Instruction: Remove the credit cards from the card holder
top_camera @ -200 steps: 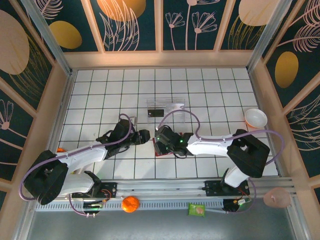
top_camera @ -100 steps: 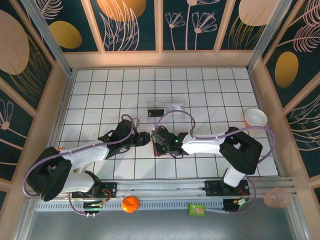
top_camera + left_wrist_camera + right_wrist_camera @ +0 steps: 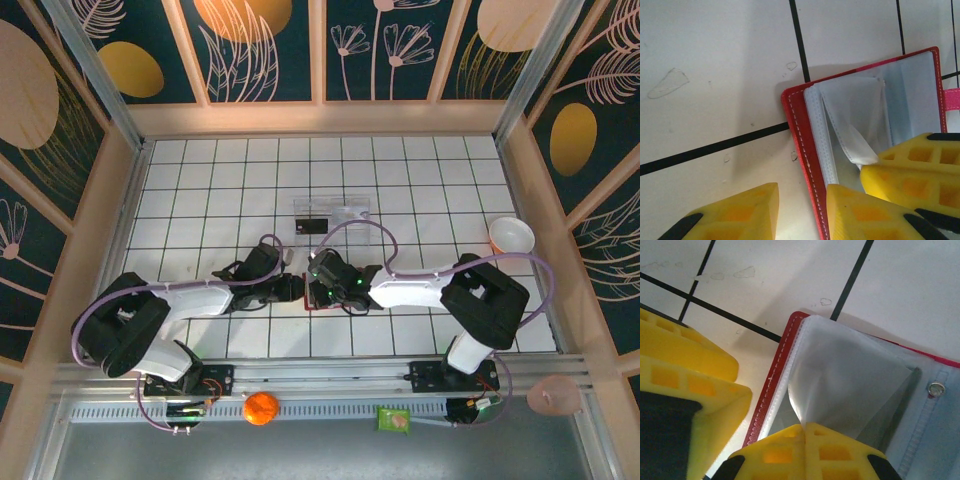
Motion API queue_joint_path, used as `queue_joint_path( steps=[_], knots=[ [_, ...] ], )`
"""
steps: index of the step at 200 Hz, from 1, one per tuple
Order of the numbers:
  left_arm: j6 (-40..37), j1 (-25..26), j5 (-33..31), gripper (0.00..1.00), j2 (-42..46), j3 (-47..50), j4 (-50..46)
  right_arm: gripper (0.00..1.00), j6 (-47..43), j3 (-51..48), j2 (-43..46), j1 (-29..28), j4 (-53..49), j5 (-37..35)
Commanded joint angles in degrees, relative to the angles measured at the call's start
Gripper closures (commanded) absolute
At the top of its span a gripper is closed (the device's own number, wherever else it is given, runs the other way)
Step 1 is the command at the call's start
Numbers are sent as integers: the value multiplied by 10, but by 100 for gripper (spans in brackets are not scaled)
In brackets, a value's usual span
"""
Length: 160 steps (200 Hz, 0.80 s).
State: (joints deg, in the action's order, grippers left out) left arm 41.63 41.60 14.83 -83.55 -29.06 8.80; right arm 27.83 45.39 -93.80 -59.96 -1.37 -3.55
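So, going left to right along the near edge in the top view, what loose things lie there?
round orange ball-shaped object → small green packet → flat tan oval disc

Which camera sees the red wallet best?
The left wrist: the red wallet lies open, pockets and pink tab showing. The right wrist catches one corner; the top view, a red sliver.

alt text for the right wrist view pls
The right pincer, shut, pinches a pale translucent sleeve rising from the open red card holder on a white tiled table. The left pincer's yellow fingers sit at the left beside the holder's stitched edge, and a metal snap stud shows at right.
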Motion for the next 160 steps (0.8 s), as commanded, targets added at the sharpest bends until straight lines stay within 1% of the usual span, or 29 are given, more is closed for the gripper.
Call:
queue_joint_path(
  steps=[1,16,39,46,59,88,103,119,139,160],
  knots=[
    [-6,7,15,66,-8,-13,17,100,10,-10,18,3,19,12],
    [-8,9,12,62,-11,-16,13,100,8,-10,17,4,20,14],
    [-14,14,2,63,-24,-25,-3,100,8,-11,18,4,23,18],
    [-14,15,1,64,-30,-27,-9,100,7,-11,18,5,23,19],
    [-15,18,-12,70,-44,-32,-27,100,8,-11,18,5,22,21],
    [-16,21,-20,73,-74,-32,-53,100,9,-14,24,6,26,23],
    [-14,22,-24,74,-79,-27,-57,100,12,-17,31,9,28,22],
    [-17,21,-28,79,-80,-25,-67,100,18,-25,43,13,29,15],
    [-17,22,-25,79,-80,-23,-67,100,29,-40,65,18,25,2],
    [-17,21,-21,81,-81,-23,-63,93,53,-55,87,23,3,-33]
  ],
)
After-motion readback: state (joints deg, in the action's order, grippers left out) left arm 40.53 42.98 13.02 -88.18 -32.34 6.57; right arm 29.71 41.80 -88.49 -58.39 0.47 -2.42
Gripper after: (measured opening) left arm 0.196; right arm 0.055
